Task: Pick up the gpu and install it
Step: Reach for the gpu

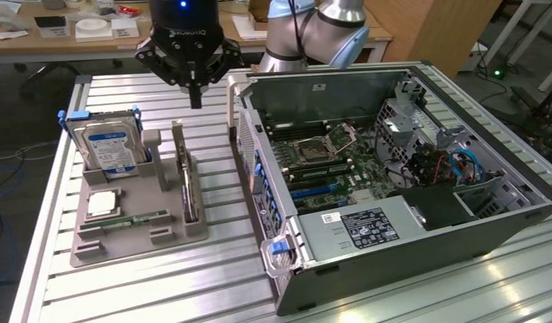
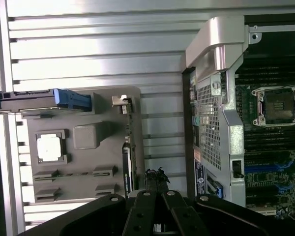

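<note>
- Where the worktop (image 1: 168,296) runs nearest in the exterior view, an open computer case (image 1: 321,91) lies on its side toward the exterior view's right edge, with its board facing up.
- A grey tray (image 1: 123,245) sits toward the exterior view's left edge. A memory stick (image 1: 132,220) and a square chip (image 1: 104,202) lie in its near half, and a hard drive (image 1: 112,149) stands at its far corner.
- The gpu (image 1: 186,182) stands on its long edge in a slot along the tray's case-side edge, with the pale bracket at the far end. Nothing touches it.
- The gripper (image 1: 196,101) hangs well above the worktop, pointing down. Its fingers are pinched together and hold nothing.
- In the wrist view its tips sit just beside the card, toward the case.
- Step in hand, as I judge it: the approach for the pick-up. Nothing is grasped or installed.
- My judgement is that the next move calls for the fingers to part, line up across the thin slab and come down squarely on its top edge.
- Hard to make out: the card shows edge-on, so its face and connector are unreadable, and its lower edge is sunk in the slot.
- I cannot tell which board slot would take it.
- I cannot tell what lies directly under the fingertips.
</note>
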Robot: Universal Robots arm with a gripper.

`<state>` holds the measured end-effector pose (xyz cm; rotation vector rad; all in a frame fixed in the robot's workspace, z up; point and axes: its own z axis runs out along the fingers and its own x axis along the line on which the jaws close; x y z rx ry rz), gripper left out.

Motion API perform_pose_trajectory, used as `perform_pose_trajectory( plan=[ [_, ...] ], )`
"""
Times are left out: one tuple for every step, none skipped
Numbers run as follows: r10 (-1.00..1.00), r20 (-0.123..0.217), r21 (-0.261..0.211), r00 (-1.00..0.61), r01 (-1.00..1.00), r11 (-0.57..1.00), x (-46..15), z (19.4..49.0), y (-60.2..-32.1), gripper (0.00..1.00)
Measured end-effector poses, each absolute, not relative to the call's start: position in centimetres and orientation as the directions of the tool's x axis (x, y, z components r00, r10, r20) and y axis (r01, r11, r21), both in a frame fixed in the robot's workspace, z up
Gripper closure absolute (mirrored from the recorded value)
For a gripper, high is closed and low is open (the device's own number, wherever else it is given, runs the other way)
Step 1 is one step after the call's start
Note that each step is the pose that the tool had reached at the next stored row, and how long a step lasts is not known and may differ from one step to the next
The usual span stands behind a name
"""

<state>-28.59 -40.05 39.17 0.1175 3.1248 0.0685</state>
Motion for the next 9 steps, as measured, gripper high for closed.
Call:
perform_pose_trajectory(
  plan=[
    [0.075, -0.012, 0.044, -0.997, 0.075, 0.996, -28.8, 39.2, -40.1, 0.89],
    [0.075, -0.012, 0.044, -0.997, 0.075, 0.996, -29.0, 39.2, -40.1, 0.89],
    [0.075, -0.012, 0.044, -0.997, 0.075, 0.996, -29.2, 39.2, -40.1, 0.89],
    [0.075, -0.012, 0.044, -0.997, 0.075, 0.996, -29.4, 39.2, -40.1, 0.89],
    [0.075, -0.012, 0.044, -0.997, 0.075, 0.996, -29.6, 39.2, -40.1, 0.89],
    [0.075, -0.012, 0.044, -0.997, 0.075, 0.996, -29.9, 39.2, -40.1, 0.89],
    [0.075, -0.012, 0.044, -0.997, 0.075, 0.996, -30.1, 39.2, -40.1, 0.89],
    [0.075, -0.012, 0.044, -0.997, 0.075, 0.996, -30.4, 39.2, -40.1, 0.89],
    [0.075, -0.012, 0.044, -0.997, 0.075, 0.996, -30.6, 39.2, -40.1, 0.89]
  ],
)
